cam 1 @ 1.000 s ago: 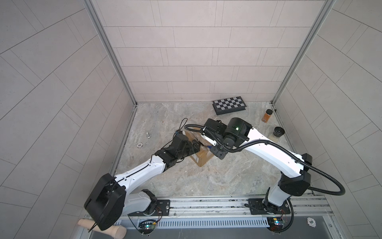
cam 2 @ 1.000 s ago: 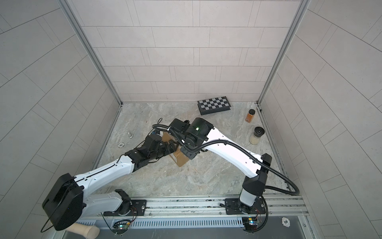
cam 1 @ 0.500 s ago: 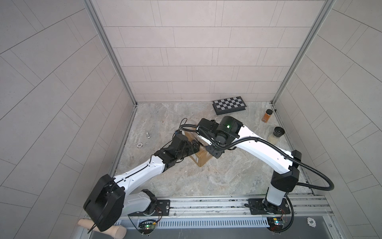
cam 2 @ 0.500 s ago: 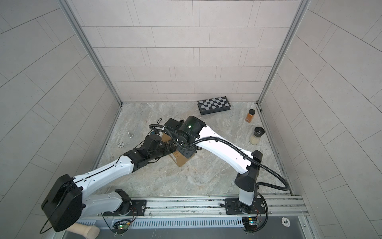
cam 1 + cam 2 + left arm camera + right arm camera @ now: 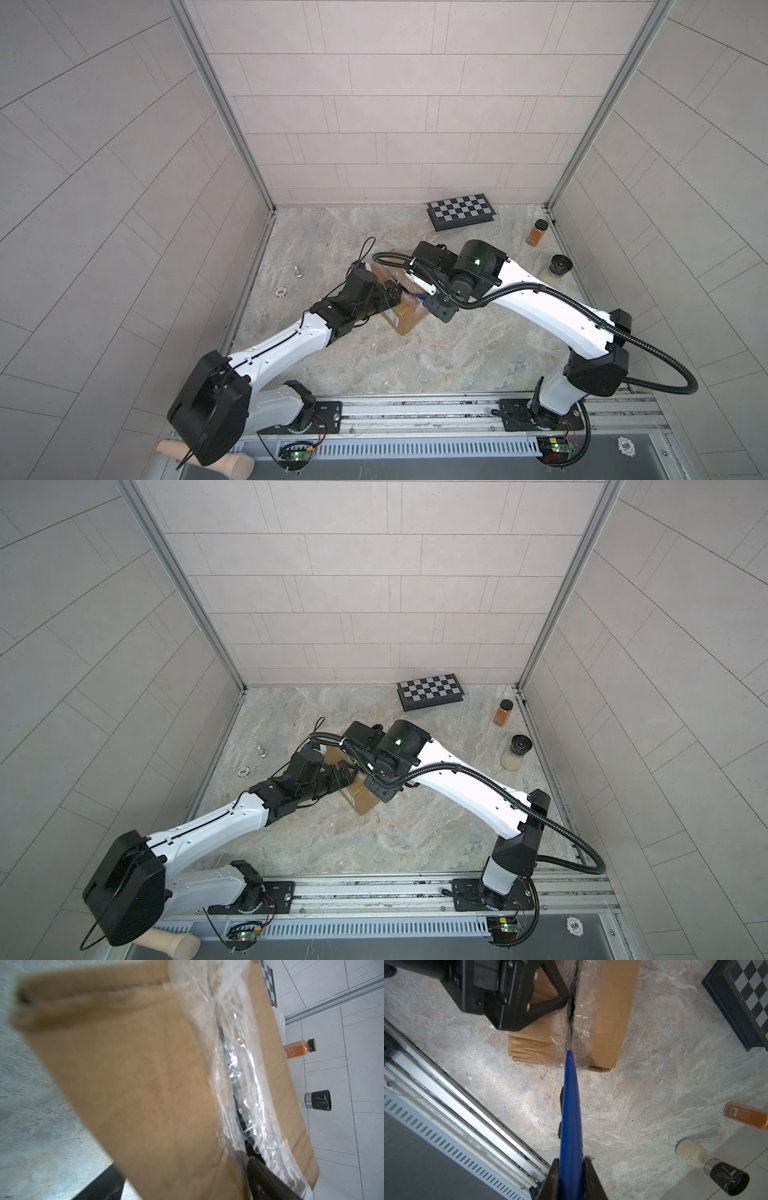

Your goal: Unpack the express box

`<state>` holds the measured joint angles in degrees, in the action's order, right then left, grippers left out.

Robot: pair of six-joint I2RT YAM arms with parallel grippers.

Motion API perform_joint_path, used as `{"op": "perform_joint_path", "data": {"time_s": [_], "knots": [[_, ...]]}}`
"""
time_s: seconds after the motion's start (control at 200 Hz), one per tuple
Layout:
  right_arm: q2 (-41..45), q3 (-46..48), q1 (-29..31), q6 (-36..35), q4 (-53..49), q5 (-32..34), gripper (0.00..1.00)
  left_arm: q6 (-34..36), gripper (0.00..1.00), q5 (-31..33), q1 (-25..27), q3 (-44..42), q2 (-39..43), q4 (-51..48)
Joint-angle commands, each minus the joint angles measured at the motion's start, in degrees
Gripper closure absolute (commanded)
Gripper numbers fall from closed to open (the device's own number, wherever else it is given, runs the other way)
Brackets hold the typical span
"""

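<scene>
The express box [image 5: 409, 313] [image 5: 362, 798], brown cardboard with crinkled clear tape, lies mid-floor. The tape [image 5: 239, 1068] over its flap seam [image 5: 572, 1007] shows a dark slit. My left gripper [image 5: 390, 293] [image 5: 345, 773] [image 5: 182, 1167] has its jaws wide around one half of the box [image 5: 145, 1084]. One of its fingers [image 5: 266, 1178] [image 5: 552, 995] sits at the seam; the other [image 5: 104, 1184] is outside the side wall. My right gripper [image 5: 440, 309] [image 5: 382, 791] [image 5: 571, 1160] is shut on a blue pointed tool [image 5: 570, 1105]. The tool's tip touches the seam at the end of the box [image 5: 604, 1012].
A black-and-white checkered case [image 5: 461, 211] [image 5: 432, 691] lies by the back wall. An orange bottle [image 5: 537, 232] and a black-lidded jar [image 5: 557, 270] stand at the right wall. A small metal piece [image 5: 298, 271] and a chip [image 5: 281, 292] lie left. The arms' rail [image 5: 415, 409] runs along the front.
My right arm swung left over the box with the blue tool and has come back to the right. The left arm and the box have stayed put.
</scene>
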<state>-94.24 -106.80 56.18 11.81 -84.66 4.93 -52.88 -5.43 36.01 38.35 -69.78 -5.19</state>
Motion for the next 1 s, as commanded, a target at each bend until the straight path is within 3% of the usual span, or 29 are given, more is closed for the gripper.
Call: {"op": "perform_joint_path", "data": {"time_s": [0.0, 0.456, 0.766, 0.996], "knots": [[3.38, 1.2, -0.44, 0.3, -14.26, 1.32, 1.0, 1.48, 0.07, 6.57, -1.81, -3.06, -1.84, -12.83], [3.29, 1.89, -0.64, -0.02, -13.59, 1.87, 1.0, 1.83, 0.07, 6.22, -1.91, -2.85, -1.94, -12.27], [-6.53, -5.54, -0.89, -0.07, -12.59, 0.91, 1.0, 2.1, 0.07, 5.44, -1.91, -2.73, -1.11, -11.24], [-1.01, 0.16, -1.6, -1.21, -12.48, 0.53, 1.0, 2.23, 0.07, 6.4, -2.07, -2.91, -1.84, -12.03]]}}
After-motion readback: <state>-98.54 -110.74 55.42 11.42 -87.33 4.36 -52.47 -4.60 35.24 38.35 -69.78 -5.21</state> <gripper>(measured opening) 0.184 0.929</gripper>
